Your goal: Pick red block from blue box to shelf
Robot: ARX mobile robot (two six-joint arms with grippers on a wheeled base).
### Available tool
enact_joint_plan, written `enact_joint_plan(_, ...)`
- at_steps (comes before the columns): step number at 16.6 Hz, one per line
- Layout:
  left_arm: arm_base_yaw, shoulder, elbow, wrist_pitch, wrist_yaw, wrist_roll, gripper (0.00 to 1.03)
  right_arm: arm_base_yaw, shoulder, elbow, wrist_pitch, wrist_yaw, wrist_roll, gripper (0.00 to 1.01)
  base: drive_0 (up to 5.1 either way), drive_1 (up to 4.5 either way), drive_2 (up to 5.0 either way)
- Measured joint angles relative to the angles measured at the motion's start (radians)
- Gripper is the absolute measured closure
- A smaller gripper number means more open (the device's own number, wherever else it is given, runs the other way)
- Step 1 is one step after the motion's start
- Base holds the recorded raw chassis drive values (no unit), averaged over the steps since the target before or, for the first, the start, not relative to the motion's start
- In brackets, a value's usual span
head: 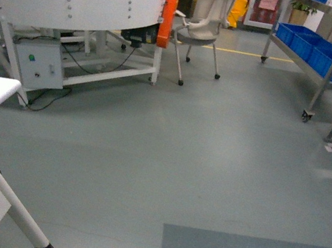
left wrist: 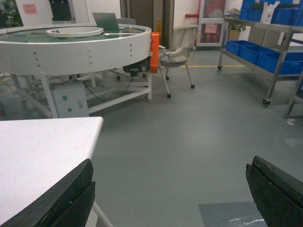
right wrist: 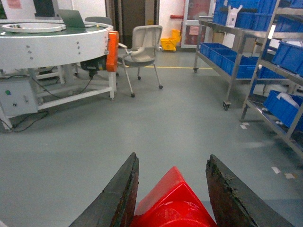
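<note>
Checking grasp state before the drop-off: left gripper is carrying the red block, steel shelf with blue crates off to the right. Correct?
Wrong arm. The right wrist view shows the red block between the right gripper fingers; the left gripper is open and empty in the left wrist view. The shelf with blue crates is to the right, as stated.

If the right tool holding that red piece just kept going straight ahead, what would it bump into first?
Probably nothing soon: beyond the right tool and red block lies open floor; the chair stands slightly left, though depth is unclear.
</note>
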Motion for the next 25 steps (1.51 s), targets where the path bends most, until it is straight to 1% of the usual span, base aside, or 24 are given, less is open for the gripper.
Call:
enact_joint_plan(2,-0.001,0.000,0.000,0.000,0.000,0.000,0.05,0.000,0.000,0.000,0.000,0.000,0.000,0.64,-0.3,-0.26,-0.3)
enact_joint_plan(25,-0.001,0.000,0.000,0.002,0.000,0.000,0.05,0.000,0.000,0.000,0.001,0.000,0.000,0.64,-0.1,3.95,-4.1)
